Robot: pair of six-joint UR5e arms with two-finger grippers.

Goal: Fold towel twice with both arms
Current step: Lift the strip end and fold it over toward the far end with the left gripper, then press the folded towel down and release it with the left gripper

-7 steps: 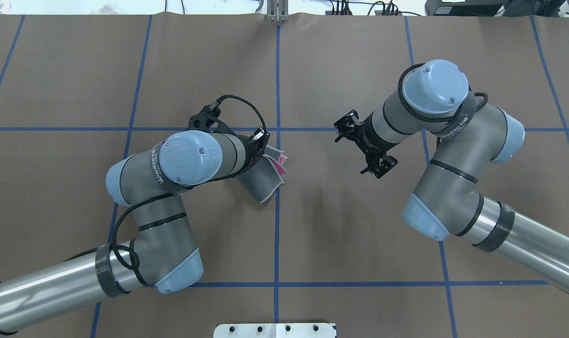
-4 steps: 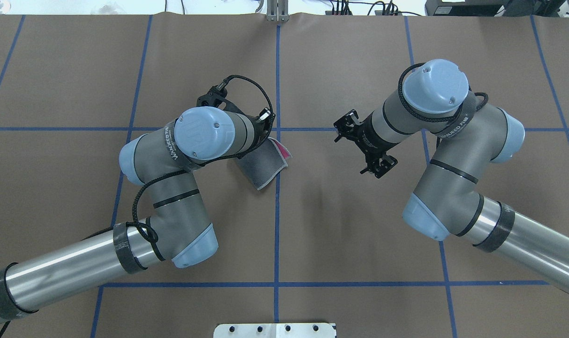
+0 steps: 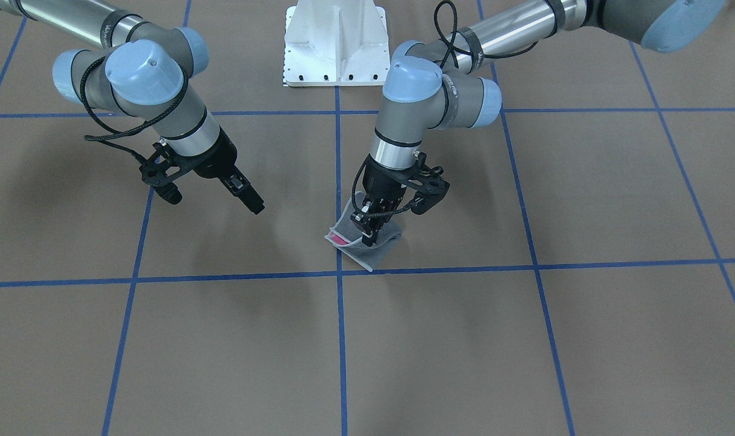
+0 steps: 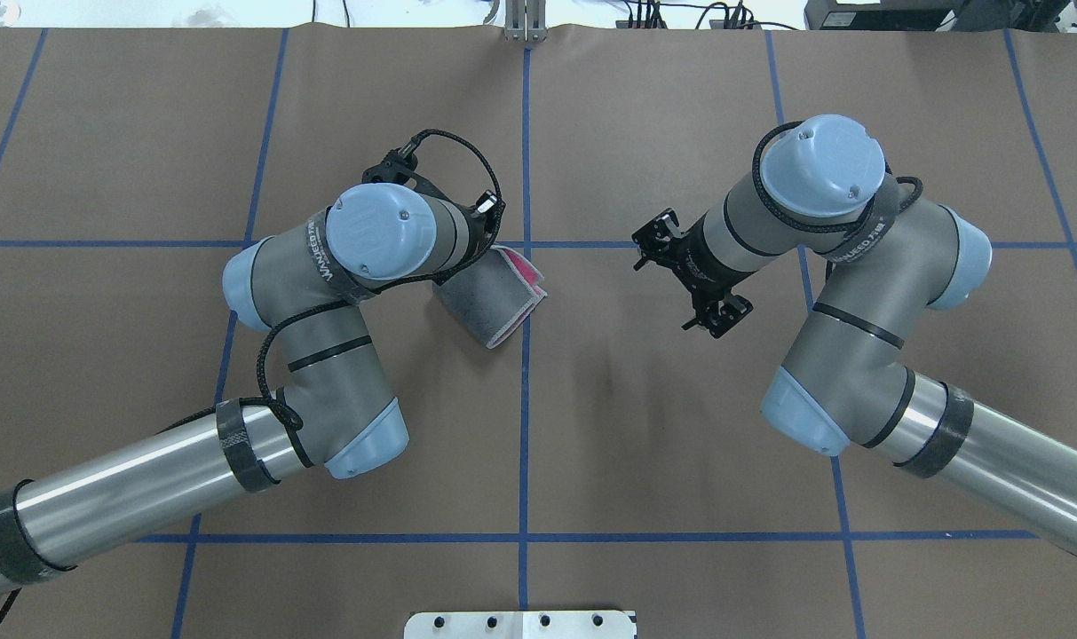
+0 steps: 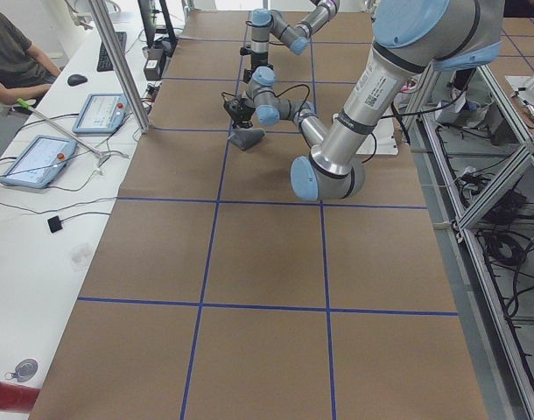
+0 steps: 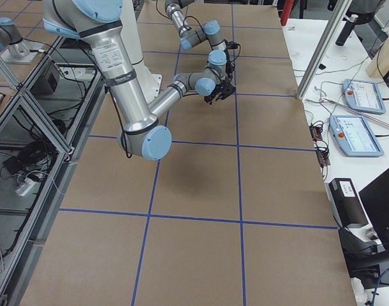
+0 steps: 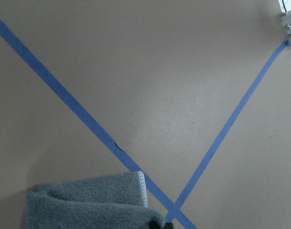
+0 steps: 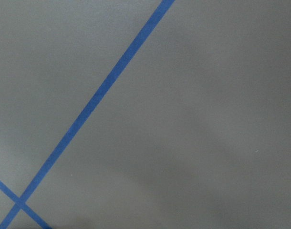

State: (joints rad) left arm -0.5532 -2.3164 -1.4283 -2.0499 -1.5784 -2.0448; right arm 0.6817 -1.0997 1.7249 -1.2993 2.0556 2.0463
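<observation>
While the left arm (image 4: pixel 307 355) reaches in from eight o'clock in the overhead view, its wrist sits over the towel (image 4: pixel 489 306) and hides the fingers. Switch to the front-facing view and there's the left gripper (image 3: pixel 368 237), pointing down at a slant. Its fingers are drawn together on the towel's upper layer, which bulges up beside them rather than lying flat. The towel is folded, dark grey face out, on the brown table (image 4: pixel 680 461). In the overhead view it lies just at seven o'clock of the blue tape crossing (image 4: pixel 525 244). Its three o'clock corner laps over the tape line, and a sliver of pink and the light border show at one o'clock. Over at three o'clock from the towel, well apart, the right gripper (image 3: pixel 255 208) hangs above the table, tilted toward the middle. Its fingers are spread wide apart. The left wrist view catches the grey fold at its six o'clock edge.
</observation>
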